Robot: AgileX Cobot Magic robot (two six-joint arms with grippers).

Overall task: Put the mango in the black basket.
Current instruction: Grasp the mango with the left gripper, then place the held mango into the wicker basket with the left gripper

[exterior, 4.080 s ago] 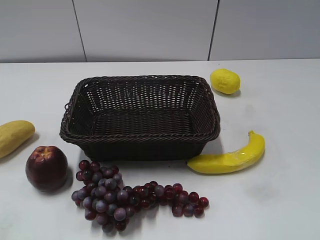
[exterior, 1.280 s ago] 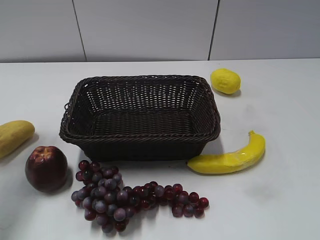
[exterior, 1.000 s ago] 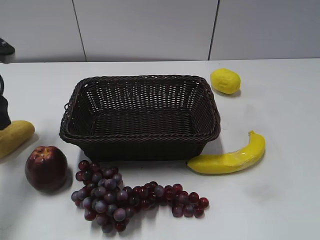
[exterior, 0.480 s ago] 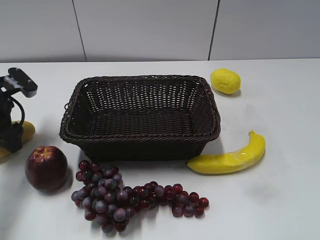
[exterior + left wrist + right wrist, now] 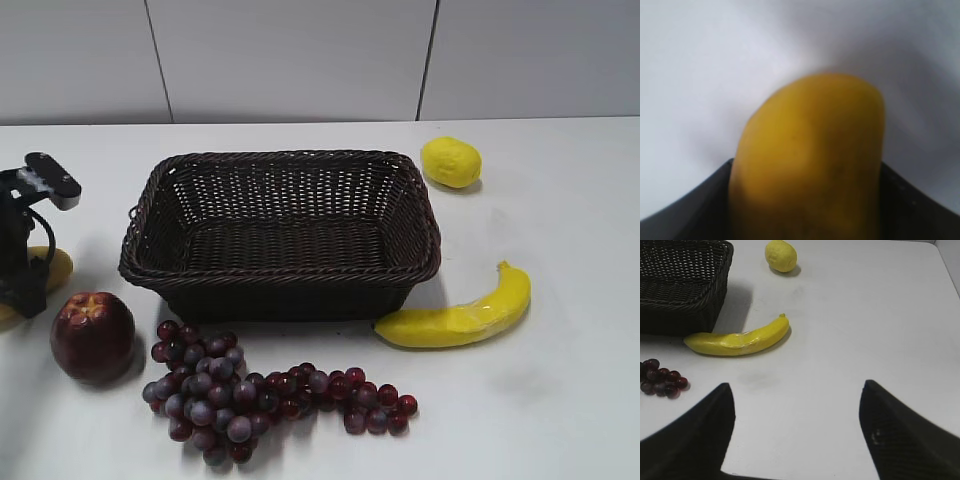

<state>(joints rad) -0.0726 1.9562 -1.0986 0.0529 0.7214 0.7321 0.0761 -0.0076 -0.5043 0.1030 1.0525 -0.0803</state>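
Note:
The mango [image 5: 58,266] lies on the white table at the far left, mostly hidden behind my left gripper [image 5: 22,295]. In the left wrist view the yellow-orange mango [image 5: 810,160] fills the space between the two dark jaws, which stand wide on either side of it, so my left gripper [image 5: 807,200] is open around the mango. The black basket [image 5: 280,275] stands empty in the middle, to the right of the mango, and its corner shows in the right wrist view [image 5: 685,295]. My right gripper [image 5: 797,405] is open and empty above bare table, out of the exterior view.
A dark red apple [image 5: 92,336] sits just right of the left gripper. A grape bunch [image 5: 250,395] lies in front of the basket. A banana [image 5: 460,315] lies at the basket's right front, a lemon [image 5: 450,162] behind its right corner.
My left arm came in from the left edge and has dropped over the mango, covering most of it. The fruit and the basket have not moved.

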